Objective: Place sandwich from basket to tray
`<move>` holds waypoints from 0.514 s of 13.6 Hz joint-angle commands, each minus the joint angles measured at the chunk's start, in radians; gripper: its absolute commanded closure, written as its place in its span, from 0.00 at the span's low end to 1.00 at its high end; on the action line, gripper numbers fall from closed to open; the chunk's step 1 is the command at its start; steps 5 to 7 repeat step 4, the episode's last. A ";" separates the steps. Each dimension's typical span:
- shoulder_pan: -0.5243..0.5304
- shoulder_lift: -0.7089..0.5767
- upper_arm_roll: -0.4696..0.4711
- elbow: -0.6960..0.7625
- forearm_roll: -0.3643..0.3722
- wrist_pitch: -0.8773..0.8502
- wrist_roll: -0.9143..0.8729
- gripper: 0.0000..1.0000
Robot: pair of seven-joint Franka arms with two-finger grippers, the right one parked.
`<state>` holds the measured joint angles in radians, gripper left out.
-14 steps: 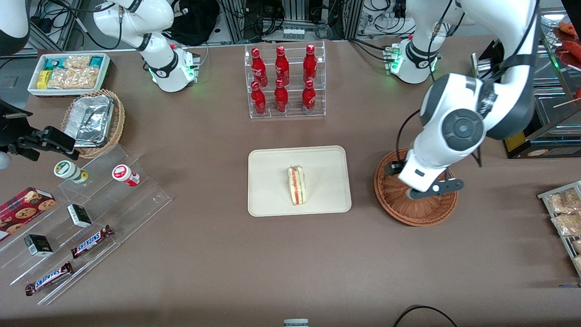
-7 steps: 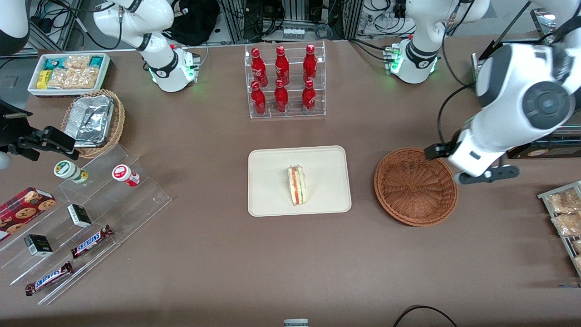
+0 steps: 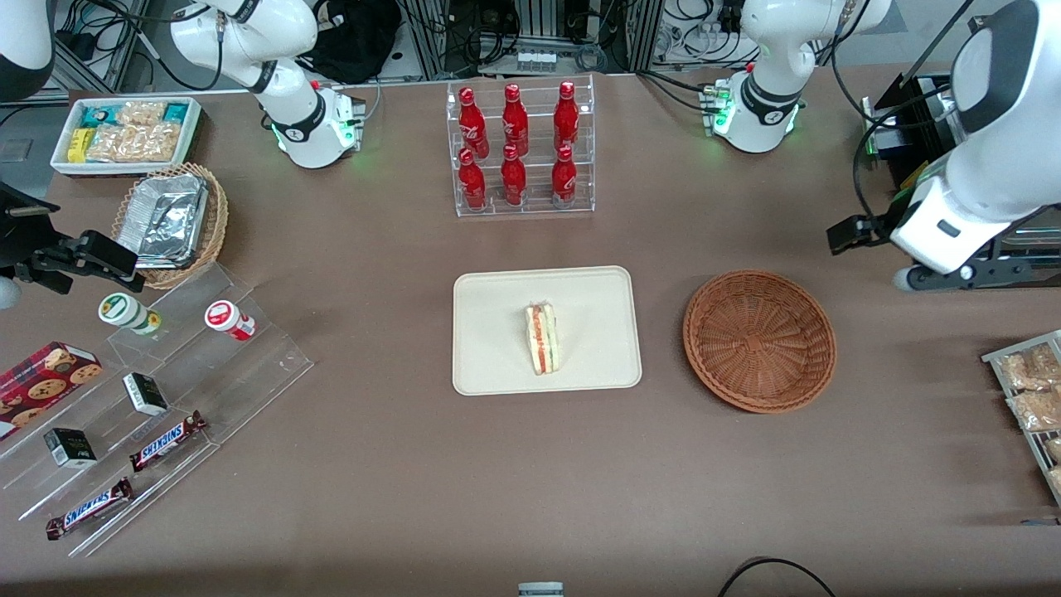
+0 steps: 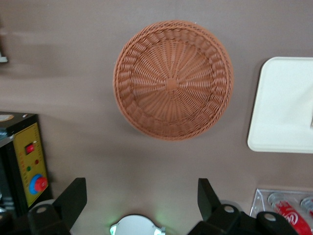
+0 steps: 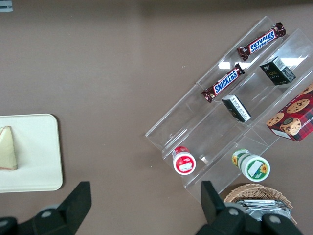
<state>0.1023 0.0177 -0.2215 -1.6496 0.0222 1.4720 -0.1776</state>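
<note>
Brown table (image 3: 373, 464): sandwich (image 3: 542, 338) lengthwise toward camera; pincer (image 4: 139, 198) spread.

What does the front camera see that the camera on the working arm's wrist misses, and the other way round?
Only the front view shows the sandwich lying on the tray. Only the wrist view shows a box with red and blue buttons. Both show the empty basket and part of the tray.

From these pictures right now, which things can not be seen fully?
- Gripper: front view, the arm's white body partly covers its jaws; wrist view shows them open, holding nothing.
- Sandwich: right wrist view's edge cuts it.
- Tray: both wrist views crop it.
- Basket: fully visible, empty.
</note>
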 commanded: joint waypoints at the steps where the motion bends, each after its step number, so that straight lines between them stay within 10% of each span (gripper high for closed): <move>1: 0.037 -0.024 -0.018 0.066 -0.015 -0.105 0.041 0.00; 7: 0.045 -0.036 -0.015 0.082 -0.013 -0.130 0.041 0.00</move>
